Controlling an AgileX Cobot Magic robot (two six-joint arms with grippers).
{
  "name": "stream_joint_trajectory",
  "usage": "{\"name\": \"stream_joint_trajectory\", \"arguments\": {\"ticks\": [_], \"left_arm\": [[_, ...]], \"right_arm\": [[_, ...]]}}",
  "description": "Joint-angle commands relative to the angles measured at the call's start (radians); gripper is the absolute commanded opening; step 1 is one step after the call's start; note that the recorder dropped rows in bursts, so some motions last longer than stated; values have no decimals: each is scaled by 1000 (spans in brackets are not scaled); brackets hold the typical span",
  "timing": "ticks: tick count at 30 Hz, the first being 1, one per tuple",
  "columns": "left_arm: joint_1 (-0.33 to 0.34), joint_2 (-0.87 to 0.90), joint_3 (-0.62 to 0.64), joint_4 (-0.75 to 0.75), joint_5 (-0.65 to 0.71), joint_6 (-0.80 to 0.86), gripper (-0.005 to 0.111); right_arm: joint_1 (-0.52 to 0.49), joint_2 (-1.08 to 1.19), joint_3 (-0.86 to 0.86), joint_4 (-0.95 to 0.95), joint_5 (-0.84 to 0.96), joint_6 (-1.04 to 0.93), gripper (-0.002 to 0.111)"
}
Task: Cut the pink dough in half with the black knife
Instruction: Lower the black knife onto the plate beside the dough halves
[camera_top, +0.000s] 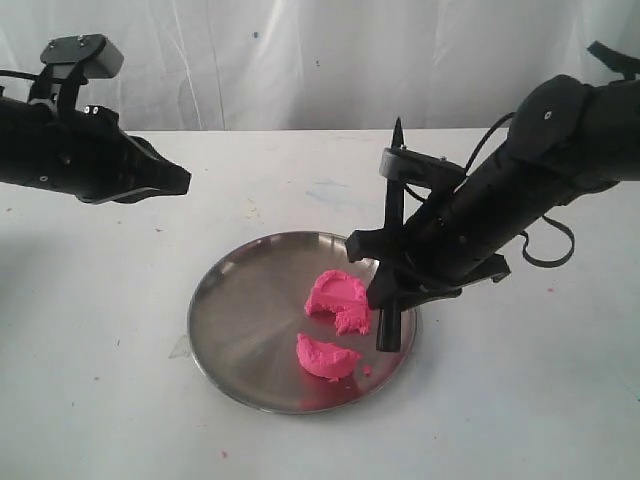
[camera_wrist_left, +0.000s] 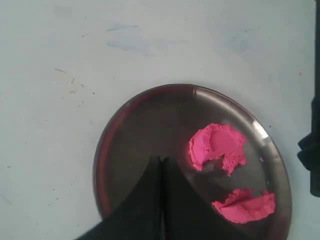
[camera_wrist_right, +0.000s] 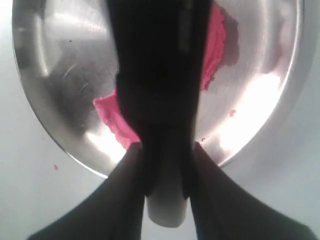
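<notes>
The pink dough lies on a round steel plate (camera_top: 205, 300) as two chunks, a larger one (camera_top: 338, 298) and a smaller one (camera_top: 325, 357) nearer the front. My right gripper (camera_top: 390, 290) is shut on the black knife (camera_top: 394, 200), which stands nearly upright by the plate's right rim with its pointed tip up and blunt end low. In the right wrist view the knife (camera_wrist_right: 160, 75) runs between the fingers and hides most of the dough (camera_wrist_right: 216, 40). My left gripper (camera_top: 180, 181) hovers shut and empty over the table, left of the plate. Its wrist view shows both chunks (camera_wrist_left: 217, 145) (camera_wrist_left: 245, 206).
The plate (camera_wrist_left: 112, 135) sits on a white tabletop (camera_top: 120, 400) with a few tiny pink crumbs on it. A white curtain (camera_top: 300, 60) hangs behind the table. Bare tabletop surrounds the plate.
</notes>
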Motion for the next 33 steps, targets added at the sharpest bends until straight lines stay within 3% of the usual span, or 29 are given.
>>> {"name": "stream_joint_trajectory", "arguments": {"ticks": [1, 7, 16, 25, 33], "left_arm": [[2, -100, 75, -40, -25, -8, 0], [2, -154, 161, -70, -97, -6, 0], [2, -159, 177, -86, -114, -2, 0], [2, -159, 177, -86, -114, 0, 0], [2, -159, 177, -86, -114, 0, 0]], "right_arm": [[-4, 46, -4, 24, 7, -9, 0], [-4, 119, -4, 44, -24, -1, 0], [-4, 186, -4, 33, -68, 33, 1], [-4, 185, -4, 37, -104, 35, 28], [-4, 127, -4, 37, -128, 35, 30]]}}
